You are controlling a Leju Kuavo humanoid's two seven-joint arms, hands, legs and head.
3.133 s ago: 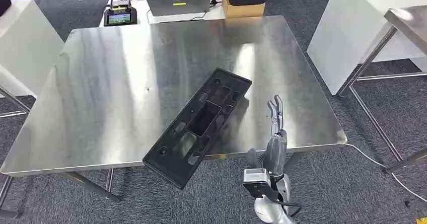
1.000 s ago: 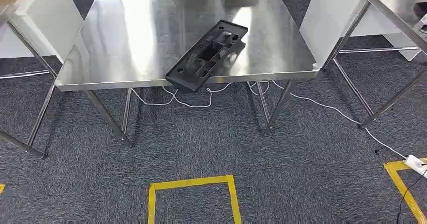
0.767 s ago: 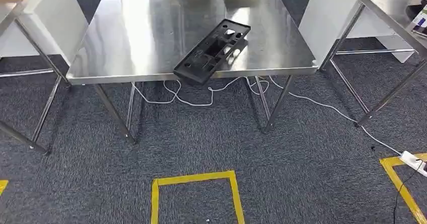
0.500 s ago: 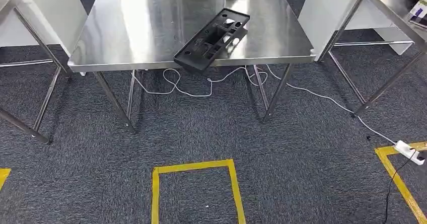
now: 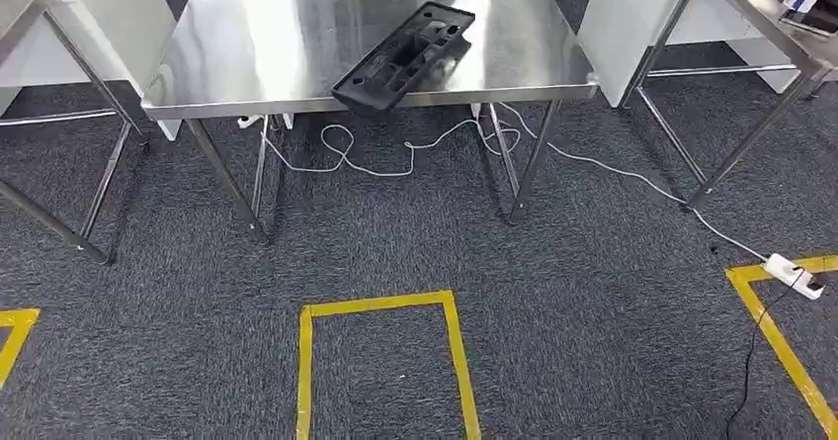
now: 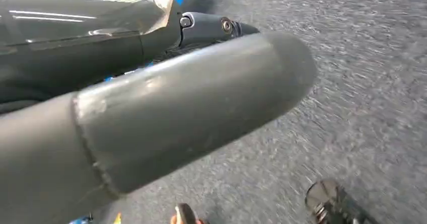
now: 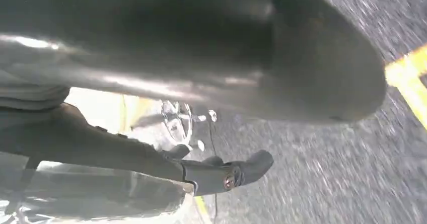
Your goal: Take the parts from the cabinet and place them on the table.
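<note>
A long black plastic part (image 5: pixel 403 56) with several cut-outs lies slantwise on the steel table (image 5: pixel 257 44), one end sticking out over the near edge. I stand some way back from the table, on grey carpet. My left hand (image 6: pixel 151 83) hangs over the carpet, its thick grey thumb and a dark finger (image 6: pixel 211 25) stretched out and apart, holding nothing. My right hand (image 7: pixel 176 98) hangs likewise over the floor, a dark finger (image 7: pixel 226 174) apart from the thumb and nothing in its grasp.
A yellow tape square (image 5: pixel 380 307) marks the carpet in front of me. A white cable (image 5: pixel 376 163) loops under the table and runs to a power strip (image 5: pixel 791 274) at the right. Another steel table (image 5: pixel 751 5) and a white block (image 5: pixel 618 15) stand right; table legs (image 5: pixel 59 227) stand left.
The camera has backed away from the table, so it now lies far up the picture. My right hand, earlier raised beside the part, has dropped. The part stays put on the table.
</note>
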